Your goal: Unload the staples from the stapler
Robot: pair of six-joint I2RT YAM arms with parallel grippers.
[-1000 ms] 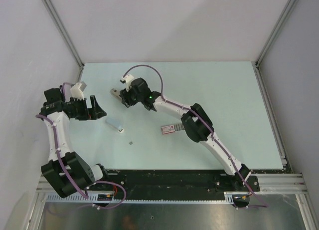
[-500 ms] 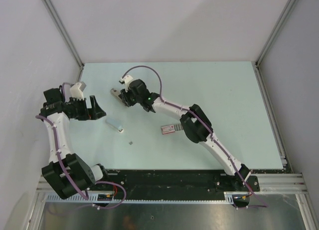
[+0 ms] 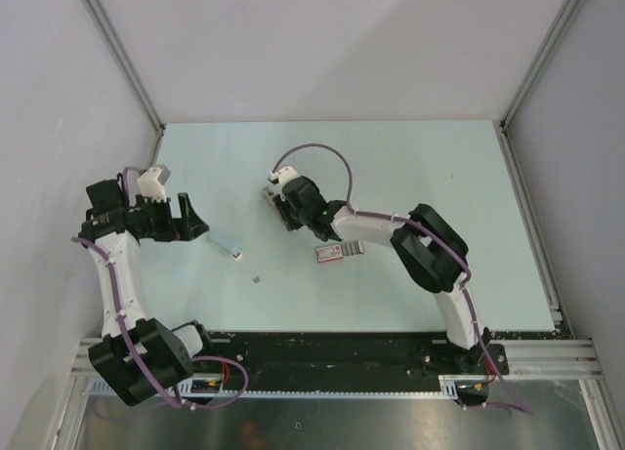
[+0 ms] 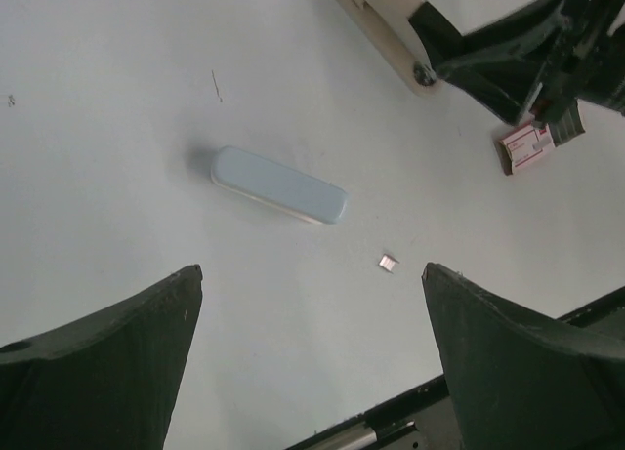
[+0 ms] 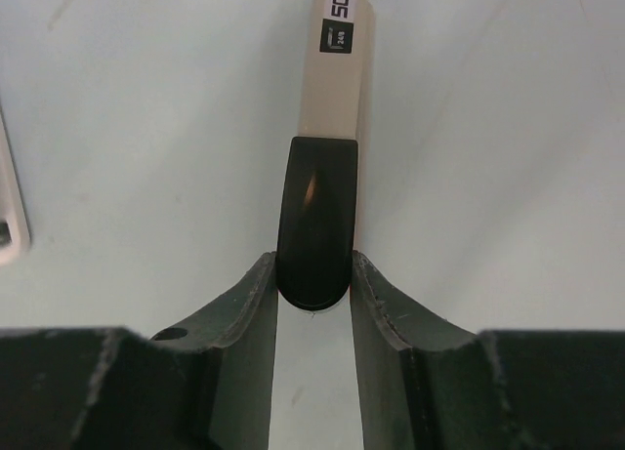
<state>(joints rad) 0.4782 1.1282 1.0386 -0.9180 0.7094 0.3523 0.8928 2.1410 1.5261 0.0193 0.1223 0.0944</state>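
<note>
The right gripper (image 5: 312, 266) is part-closed on the black end of a beige bar (image 5: 337, 89), pinching it from both sides; the left gripper (image 4: 312, 272) gapes wide, holding nothing. Only the right wrist view shows that grip; the left wrist view shows a small red-and-white box (image 4: 527, 147) lying on the table (image 4: 98, 128) beside the right arm (image 4: 488, 50), a pale grey bar (image 4: 278, 184) and a tiny staple bit (image 4: 389, 263). Since a second ago the right gripper has drawn rightward, nearer the red-and-white box
</note>
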